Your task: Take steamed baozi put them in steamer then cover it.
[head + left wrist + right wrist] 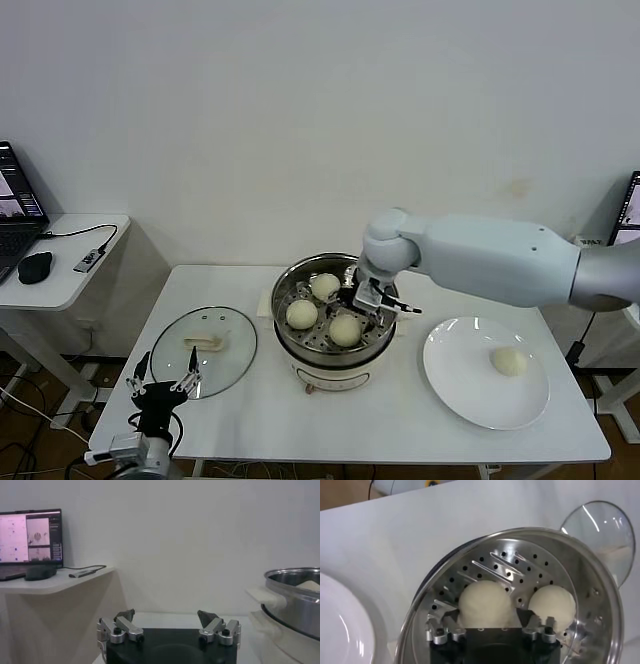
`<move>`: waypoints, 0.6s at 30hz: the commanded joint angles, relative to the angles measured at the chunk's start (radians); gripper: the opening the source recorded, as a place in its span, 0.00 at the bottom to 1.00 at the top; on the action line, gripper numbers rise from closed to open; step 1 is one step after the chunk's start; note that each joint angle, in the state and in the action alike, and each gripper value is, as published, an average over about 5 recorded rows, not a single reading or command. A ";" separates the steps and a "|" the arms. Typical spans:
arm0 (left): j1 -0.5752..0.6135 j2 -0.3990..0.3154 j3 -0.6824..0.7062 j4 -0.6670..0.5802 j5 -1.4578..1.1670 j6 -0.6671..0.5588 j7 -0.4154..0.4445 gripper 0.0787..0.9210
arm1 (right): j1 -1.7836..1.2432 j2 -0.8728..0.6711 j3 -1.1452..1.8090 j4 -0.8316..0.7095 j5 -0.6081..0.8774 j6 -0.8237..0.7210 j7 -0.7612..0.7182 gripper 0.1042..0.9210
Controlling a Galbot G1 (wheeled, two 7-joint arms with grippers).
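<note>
The steamer (300, 372) stands mid-table with three baozi on its perforated tray: one at the far side (325, 287), one on the left (301, 314) and one at the front (345, 329). My right gripper (370, 300) hangs inside the pot's rim. In the right wrist view it (487, 614) is open, with its fingers on either side of the front baozi (485, 596), which rests on the tray. A second bun (551, 605) lies beside it. The fourth baozi (510, 361) sits on the white plate (450, 385). The cover (225, 372) lies flat on the table, left of the steamer. My left gripper (160, 385) is open and empty at the table's front left corner.
A side table at the far left holds a laptop (30, 537), a mouse (35, 267) and a cable adapter (90, 258). The left wrist view shows the steamer's rim (295, 595) off to one side. The plate's edge (340, 625) shows in the right wrist view.
</note>
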 commanded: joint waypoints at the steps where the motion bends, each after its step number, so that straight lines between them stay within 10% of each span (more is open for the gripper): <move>1: -0.005 0.006 -0.002 0.000 -0.002 0.001 0.000 0.88 | 0.027 -0.059 0.025 0.016 0.085 -0.098 0.005 0.88; 18: -0.018 0.051 0.002 -0.010 -0.013 0.000 0.005 0.88 | 0.029 -0.490 0.133 0.169 0.327 -0.708 0.007 0.88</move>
